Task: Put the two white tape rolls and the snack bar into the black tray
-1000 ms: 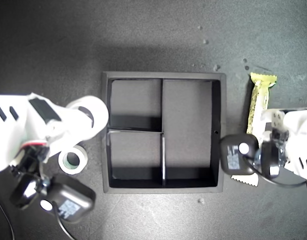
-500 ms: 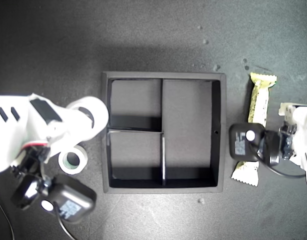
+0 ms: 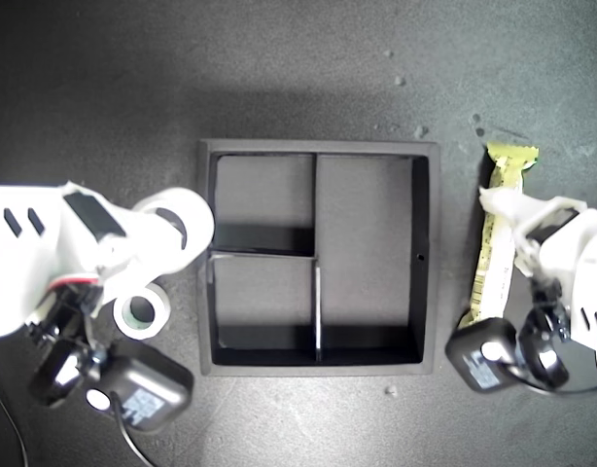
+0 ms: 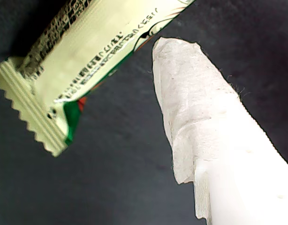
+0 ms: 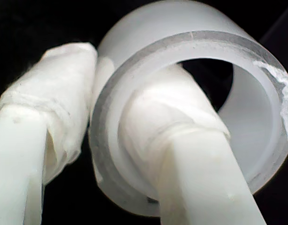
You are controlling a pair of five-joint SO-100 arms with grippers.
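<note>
So my second hand (image 5: 106,136) is clamped on the larger tape roll (image 3: 177,229), one finger through the hole and the other against the outside of the ring, which seems a sensible pinch for a hollow thing like that. It's sitting just outside the black tray (image 3: 318,148), by the wall on the exterior view's left. The smaller tape roll (image 3: 143,311) with the greenish core lies on the counter (image 3: 298,68) right next to it, untouched. My first hand (image 3: 503,219) is over by the snack bar (image 3: 501,233), which lies along the tray's opposite wall, outside it. Only one padded finger (image 4: 191,93) shows beside the wrapper, so I honestly can't tell if that hand is gripping. All three tray compartments look empty, so nothing's in yet.
</note>
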